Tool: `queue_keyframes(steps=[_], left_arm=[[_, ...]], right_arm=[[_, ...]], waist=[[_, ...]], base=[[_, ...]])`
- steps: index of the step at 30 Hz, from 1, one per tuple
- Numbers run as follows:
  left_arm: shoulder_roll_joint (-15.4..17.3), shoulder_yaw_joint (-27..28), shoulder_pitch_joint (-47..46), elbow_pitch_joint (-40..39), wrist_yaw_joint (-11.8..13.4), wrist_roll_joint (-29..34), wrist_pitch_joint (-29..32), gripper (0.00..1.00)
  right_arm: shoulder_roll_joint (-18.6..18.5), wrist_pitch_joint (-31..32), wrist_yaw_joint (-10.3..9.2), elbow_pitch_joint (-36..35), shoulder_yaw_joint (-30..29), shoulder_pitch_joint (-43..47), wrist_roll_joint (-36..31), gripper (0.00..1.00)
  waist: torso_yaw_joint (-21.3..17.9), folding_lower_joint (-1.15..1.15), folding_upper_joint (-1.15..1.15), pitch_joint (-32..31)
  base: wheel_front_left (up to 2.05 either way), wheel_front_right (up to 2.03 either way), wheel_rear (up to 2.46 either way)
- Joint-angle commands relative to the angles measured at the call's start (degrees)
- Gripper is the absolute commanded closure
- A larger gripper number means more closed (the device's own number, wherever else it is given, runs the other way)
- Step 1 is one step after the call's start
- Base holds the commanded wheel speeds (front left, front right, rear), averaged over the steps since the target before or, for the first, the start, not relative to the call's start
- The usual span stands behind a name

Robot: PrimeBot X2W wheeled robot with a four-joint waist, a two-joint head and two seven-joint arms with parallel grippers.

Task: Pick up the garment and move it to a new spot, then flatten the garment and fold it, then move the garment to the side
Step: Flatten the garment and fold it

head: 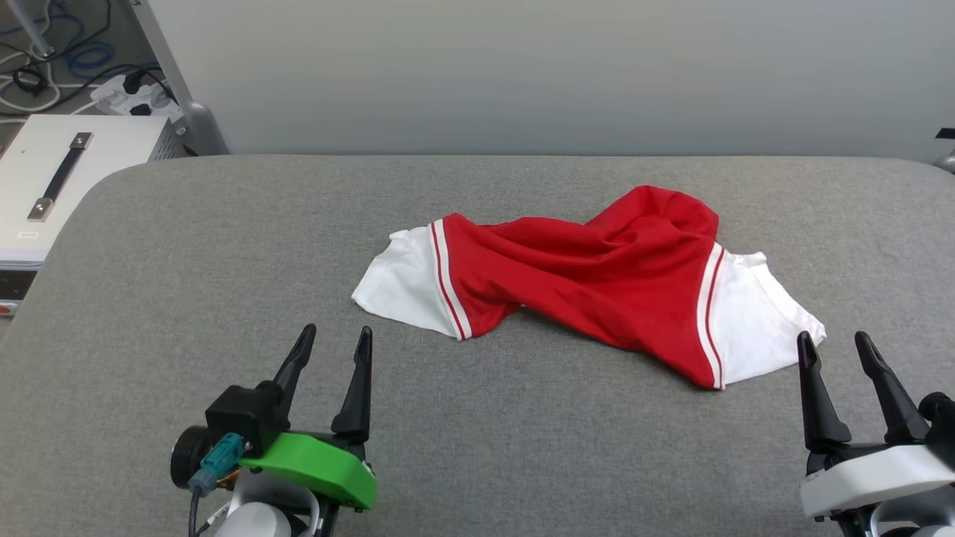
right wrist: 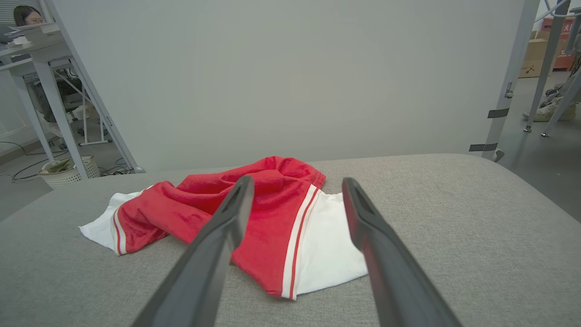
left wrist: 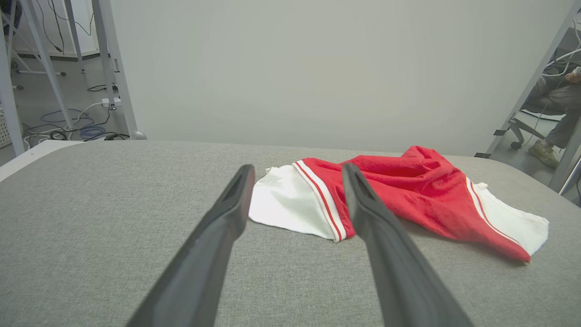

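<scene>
Lying crumpled betw. L gripper [head: 337,330] & R gripper [head: 833,335]: garment [head: 597,276]; both spread, empty.

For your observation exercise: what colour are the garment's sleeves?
The sleeves of the garment are white; best in the head view.

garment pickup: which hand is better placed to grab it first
Right, probably. Both hands are open, and a white sleeve of the garment lies just ahead and to the left of the right hand's fingertips; the other sleeve lies just ahead of the left hand.
</scene>
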Motion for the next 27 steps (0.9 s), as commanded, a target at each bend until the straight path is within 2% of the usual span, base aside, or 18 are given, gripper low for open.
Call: queue_keyframes(steps=[1, 4, 8, 14, 18, 19, 21, 24, 27], left_arm=[[-0.1, 0.5, 0.7, 0.5, -0.5, 0.8, -0.3, 0.00], [0.8, 0.1, -0.4, 2.2, -1.3, 1.1, 0.7, 0.00], [3.3, -1.3, -5.0, 4.5, -3.2, 0.8, 9.6, 0.00], [6.7, -2.1, -17.2, 7.8, -6.4, -3.7, 30.9, 0.00], [8.7, -2.4, -25.6, 10.9, -7.4, -6.1, 43.9, 0.00], [9.0, -2.2, -29.0, 12.4, -7.9, -8.3, 49.4, 0.00], [9.7, -2.1, -33.2, 14.7, -8.2, -10.4, 56.2, 0.00], [10.3, -2.1, -35.8, 17.1, -8.2, -11.5, 60.4, 0.00], [10.9, -2.2, -37.5, 19.5, -7.7, -11.0, 61.7, 0.00]], right_arm=[[0.3, -0.5, -0.04, 0.1, 0.2, 0.5, 0.3, 0.00], [0.3, -0.4, -0.04, 0.1, 0.6, 0.1, 0.4, 0.00], [-0.1, 0.1, -0.04, -0.5, 0.8, -0.7, 0.3, 0.00], [-1.0, 0.4, -0.04, -1.6, 0.4, -2.7, 0.4, 0.00], [-1.1, 0.0, -0.04, -1.6, 1.4, -4.6, 0.4, 0.00], [-1.1, -0.1, -0.04, -1.6, 1.8, -5.5, 0.3, 0.00], [-1.0, -0.4, -0.04, -1.3, 2.4, -6.8, 0.4, 0.00], [-1.0, -0.8, -0.04, -0.9, 2.9, -7.7, 0.4, 0.00], [-0.9, -1.3, -0.04, -0.6, 3.2, -8.5, 0.4, 0.00]], waist=[[-0.2, 0.00, 0.00, 0.3], [-0.7, 0.00, 0.00, 1.1], [-1.4, 0.00, 0.00, 3.2], [-2.5, 0.00, 0.00, 8.5], [-3.8, 0.00, 0.00, 11.9], [-4.5, 0.00, 0.00, 13.3], [-5.5, 0.00, 0.00, 15.1], [-6.5, 0.00, 0.00, 16.4], [-7.3, 0.00, 0.00, 17.6]], base=[[0.00, 0.00, 0.00], [0.00, 0.00, 0.00], [0.00, 0.00, 0.00], [0.00, 0.00, 0.00], [0.00, 0.00, 0.00], [0.00, 0.00, 0.00], [0.00, 0.00, 0.00], [0.00, 0.00, 0.00], [0.00, 0.00, 0.00]])
